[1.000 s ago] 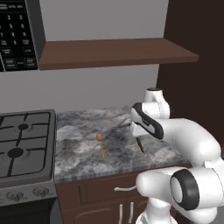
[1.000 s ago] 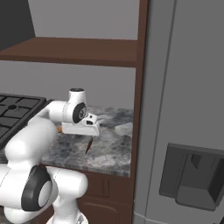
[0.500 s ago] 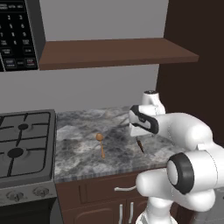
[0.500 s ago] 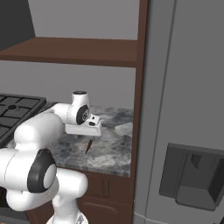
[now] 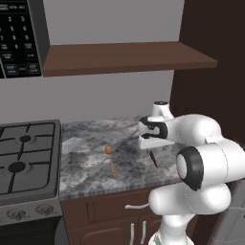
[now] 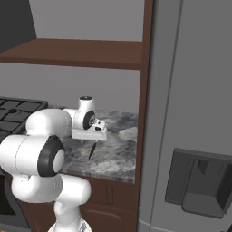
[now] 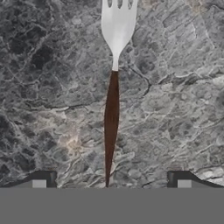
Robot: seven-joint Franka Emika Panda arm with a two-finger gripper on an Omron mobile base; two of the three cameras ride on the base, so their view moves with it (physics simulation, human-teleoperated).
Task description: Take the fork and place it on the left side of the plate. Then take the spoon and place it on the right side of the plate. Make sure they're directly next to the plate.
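Note:
The fork (image 7: 113,109) lies flat on the marble counter, its silver tines far from the hand and its dark brown handle pointing back at it. My gripper (image 7: 111,181) is open just above the handle's end, one fingertip (image 7: 43,180) on each side and nothing held. From the base, the white hand hovers low over the fork (image 5: 153,159), whose handle also sticks out below the hand in the right base view (image 6: 92,150). The orange-tan spoon (image 5: 110,156) lies on the counter to the fork's left, bowl away from the front edge. The plate is out of view.
A gas stove (image 5: 24,153) adjoins the counter on the left. A dark wooden shelf (image 5: 124,57) hangs above. A brown cabinet wall (image 6: 144,113) and a grey fridge (image 6: 195,136) close off the counter's right end. The counter's front edge (image 5: 119,189) runs just in front of the fork.
The arm's elbow has swung round and the hand has edged slightly left over the fork. Fork and spoon lie where they were, and the jaws stay open.

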